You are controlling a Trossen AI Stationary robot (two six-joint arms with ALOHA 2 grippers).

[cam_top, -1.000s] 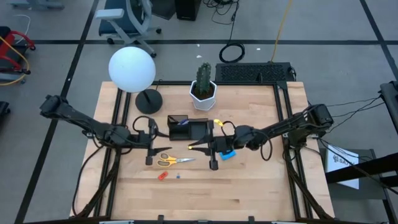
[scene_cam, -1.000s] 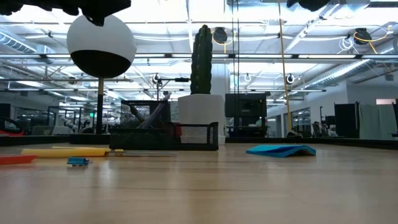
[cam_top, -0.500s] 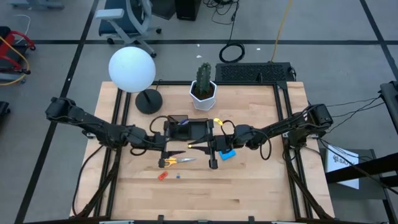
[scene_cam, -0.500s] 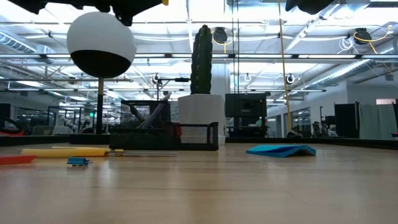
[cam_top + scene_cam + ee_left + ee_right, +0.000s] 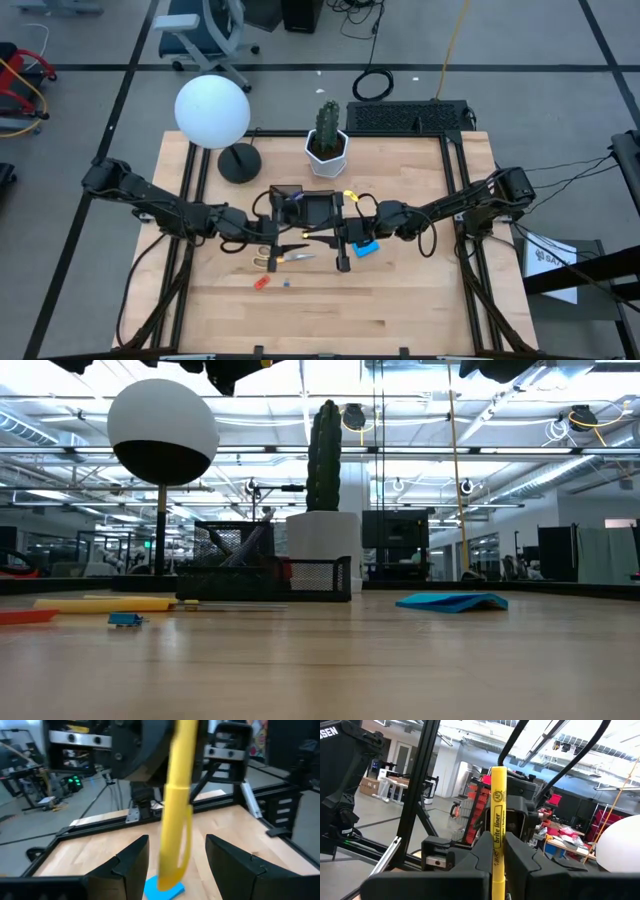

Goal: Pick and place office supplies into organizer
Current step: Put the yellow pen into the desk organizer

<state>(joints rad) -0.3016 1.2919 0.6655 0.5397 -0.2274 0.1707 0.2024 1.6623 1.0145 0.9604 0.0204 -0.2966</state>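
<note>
My right gripper (image 5: 322, 238) (image 5: 499, 870) is shut on a yellow highlighter (image 5: 497, 815) above the table's middle, just near of the black organizer (image 5: 305, 207) (image 5: 265, 568). My left gripper (image 5: 280, 242) (image 5: 182, 867) is open and faces it. The highlighter (image 5: 177, 805) stands between the left fingers without touching them. Pens (image 5: 292, 197) stick up from the organizer. The yellow-handled scissors (image 5: 272, 259) (image 5: 105, 603) lie flat, partly under the left gripper. The blue sticky-note pad (image 5: 366, 247) (image 5: 450, 601), a red-orange piece (image 5: 261, 283) and a tiny blue piece (image 5: 287, 283) lie on the table. My right gripper pinches the yellow highlighter's barrel (image 5: 496, 851) between its two fingers. It comes level from the table's right side. The highlighter is lifted clear of the table and stands roughly upright, across the fingers, in the left wrist view.
A white hexagonal cactus pot (image 5: 327, 146) stands just behind the organizer. A lamp with a white globe (image 5: 212, 110) and a round black base (image 5: 239, 162) is at far left. A black keyboard (image 5: 410, 117) lies beyond the far edge. The nearest strip of the table (image 5: 330, 310) is bare wood.
My left gripper has moved toward the table's right, over the scissors, until it faces the right gripper and the highlighter. The right arm and the highlighter have kept still.
</note>
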